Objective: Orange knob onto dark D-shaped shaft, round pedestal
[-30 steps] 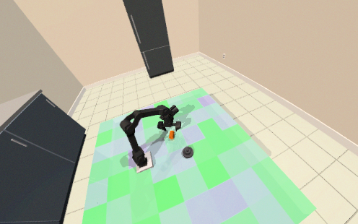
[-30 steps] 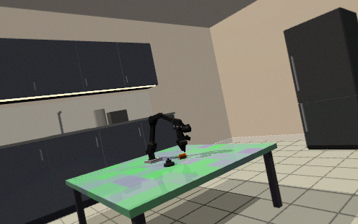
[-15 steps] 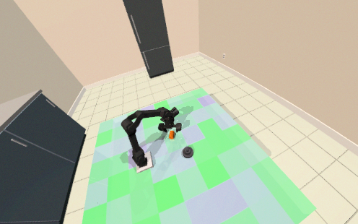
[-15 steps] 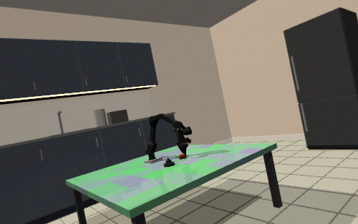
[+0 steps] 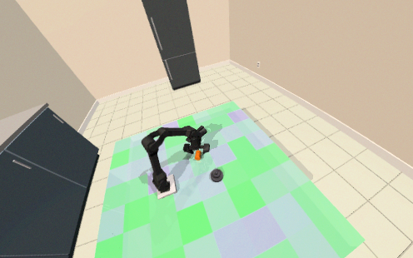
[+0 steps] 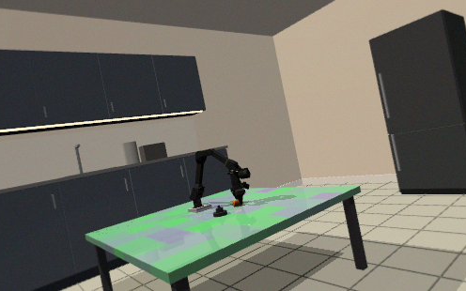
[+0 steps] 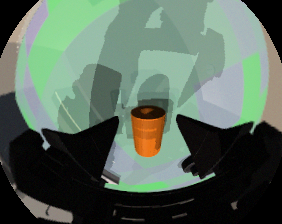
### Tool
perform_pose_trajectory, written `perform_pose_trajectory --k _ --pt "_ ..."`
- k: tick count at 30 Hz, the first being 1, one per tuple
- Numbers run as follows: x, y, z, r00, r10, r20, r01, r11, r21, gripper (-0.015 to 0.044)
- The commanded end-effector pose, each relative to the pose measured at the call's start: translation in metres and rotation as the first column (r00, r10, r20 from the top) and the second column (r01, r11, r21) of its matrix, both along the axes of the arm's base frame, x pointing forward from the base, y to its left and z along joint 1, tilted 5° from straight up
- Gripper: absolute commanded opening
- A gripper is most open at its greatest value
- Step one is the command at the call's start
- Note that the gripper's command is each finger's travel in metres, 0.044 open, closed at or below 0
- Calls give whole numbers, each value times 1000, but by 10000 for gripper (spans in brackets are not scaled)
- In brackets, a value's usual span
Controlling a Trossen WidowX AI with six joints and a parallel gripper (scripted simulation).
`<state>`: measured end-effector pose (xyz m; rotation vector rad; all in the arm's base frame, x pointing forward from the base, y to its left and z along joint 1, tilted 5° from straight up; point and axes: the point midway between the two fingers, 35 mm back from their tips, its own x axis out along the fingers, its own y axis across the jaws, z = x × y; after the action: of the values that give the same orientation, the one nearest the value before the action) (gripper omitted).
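Observation:
The orange knob (image 5: 197,156) (image 6: 236,203) (image 7: 148,134) lies on its side on the table, its dark hollow end toward the top of the wrist view. My gripper (image 5: 196,148) (image 7: 147,118) is open, with one finger on each side of the knob and a gap on both sides in the wrist view. The dark round pedestal (image 5: 216,176) (image 6: 220,213) stands apart from the knob, with its short shaft upright and bare. The pedestal is not visible in the wrist view, and the shaft's flat side cannot be made out.
The table (image 5: 236,197) (image 6: 181,263) has a green and lilac patchwork top. The arm's pale base plate (image 5: 166,192) (image 6: 199,208) is to the left of the pedestal in the top and exterior views. Dark cabinets and a tall fridge stand beyond the table.

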<state>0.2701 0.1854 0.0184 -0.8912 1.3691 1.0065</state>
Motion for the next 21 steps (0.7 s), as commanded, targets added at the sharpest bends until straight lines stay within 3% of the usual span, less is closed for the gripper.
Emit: perform_pose_trajectory --k 1,4,14,21 --pt "-1 -1 -3 1000 -4 -3 4 1000 -6 309" --pt "-1 -1 -3 1000 -4 -3 4 1000 -6 240" --pt "-1 -1 -3 1000 -4 -3 4 1000 -6 240" --pt "-1 -1 -3 1000 -4 -3 4 1000 -6 193"
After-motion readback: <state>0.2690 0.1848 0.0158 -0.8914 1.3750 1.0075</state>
